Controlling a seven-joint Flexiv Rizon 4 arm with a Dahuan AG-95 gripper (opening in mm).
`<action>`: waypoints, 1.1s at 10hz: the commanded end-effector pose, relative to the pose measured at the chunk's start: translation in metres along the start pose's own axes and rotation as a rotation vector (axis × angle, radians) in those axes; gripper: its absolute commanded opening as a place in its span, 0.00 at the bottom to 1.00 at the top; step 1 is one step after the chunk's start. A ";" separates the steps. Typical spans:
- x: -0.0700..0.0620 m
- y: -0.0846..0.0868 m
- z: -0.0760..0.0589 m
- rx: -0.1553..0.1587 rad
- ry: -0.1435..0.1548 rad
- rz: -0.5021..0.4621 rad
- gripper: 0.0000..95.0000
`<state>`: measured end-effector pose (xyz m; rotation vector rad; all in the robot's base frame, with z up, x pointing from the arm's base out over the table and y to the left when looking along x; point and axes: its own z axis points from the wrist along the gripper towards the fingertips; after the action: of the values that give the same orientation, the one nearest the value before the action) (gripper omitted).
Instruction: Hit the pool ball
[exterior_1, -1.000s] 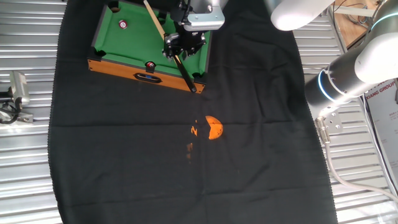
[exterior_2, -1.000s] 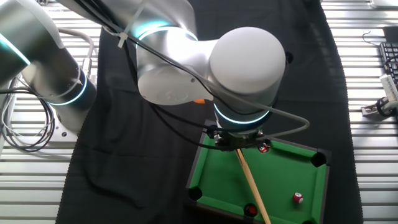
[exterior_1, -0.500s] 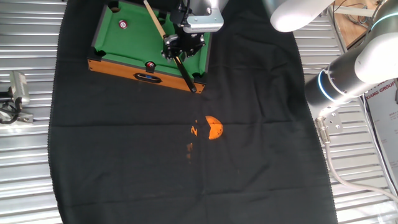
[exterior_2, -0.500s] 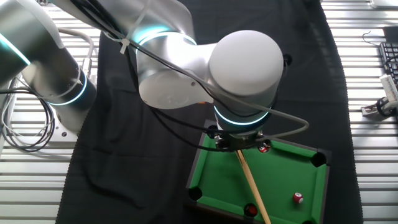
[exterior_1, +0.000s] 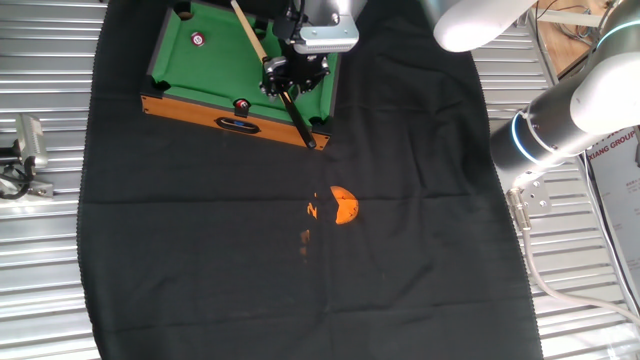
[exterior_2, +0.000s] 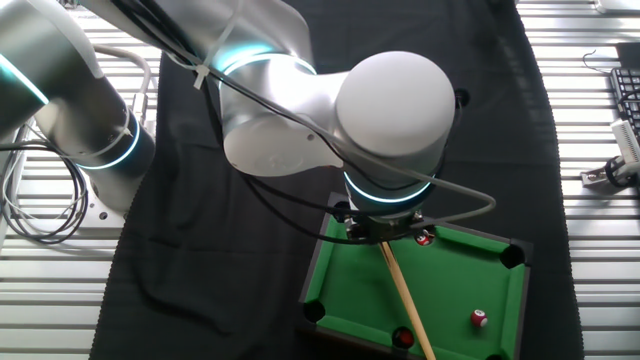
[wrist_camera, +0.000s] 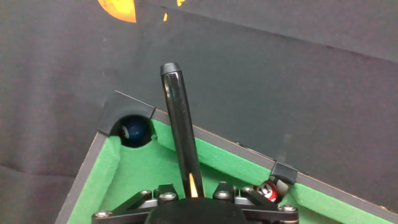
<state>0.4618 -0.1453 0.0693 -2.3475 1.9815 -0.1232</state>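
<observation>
Two fixed views show the pool ball (exterior_1: 198, 40) on open felt; the hand view misses it, showing the gripper (wrist_camera: 191, 194) clenched on the cue (wrist_camera: 180, 127).

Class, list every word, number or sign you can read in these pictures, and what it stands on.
"XIANG GROUP": white sign at the right edge, start cut off; smaller lines below unreadable.
Pool ball: any number on its white spot is too small to read.
Orange marks on the black cloth: illegible.
</observation>
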 end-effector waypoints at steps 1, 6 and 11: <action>0.000 0.000 0.000 0.003 0.004 -0.015 0.20; 0.000 0.000 0.000 0.008 0.004 -0.038 0.20; 0.000 0.000 0.000 0.016 0.005 -0.009 0.00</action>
<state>0.4622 -0.1456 0.0690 -2.3480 1.9614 -0.1464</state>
